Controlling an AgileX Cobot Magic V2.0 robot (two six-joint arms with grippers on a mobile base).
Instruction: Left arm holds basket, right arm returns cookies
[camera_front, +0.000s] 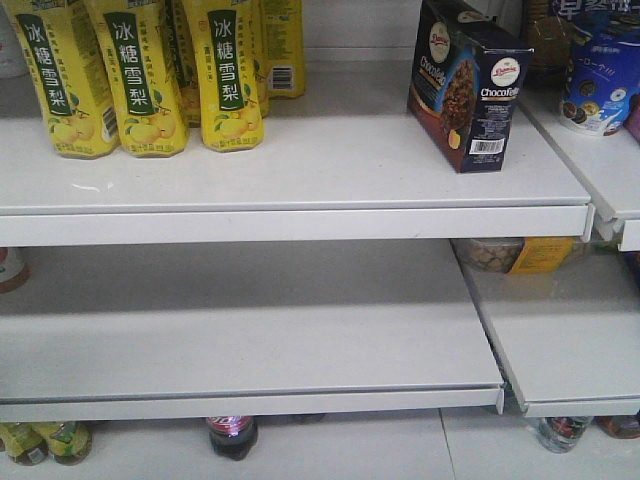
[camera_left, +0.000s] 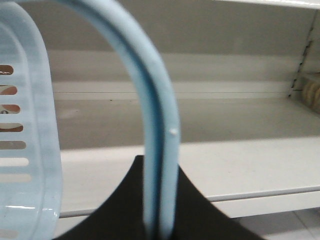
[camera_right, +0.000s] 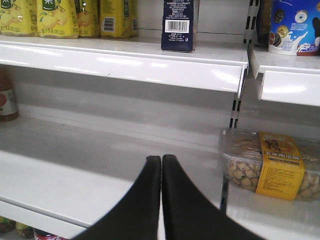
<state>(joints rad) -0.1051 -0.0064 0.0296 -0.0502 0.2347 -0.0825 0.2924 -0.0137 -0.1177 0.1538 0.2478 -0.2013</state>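
basket handle (camera_left: 159, 150) – clamped in left gripper (camera_left: 160, 227) | slotted basket (camera_left: 30, 150) – left

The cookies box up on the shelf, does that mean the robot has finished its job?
Looks nearly done. The cookies stand upright on the upper shelf, untouched. The right gripper is shut and empty, below that shelf. The left gripper grips the basket by its handle. Nothing obvious remains.
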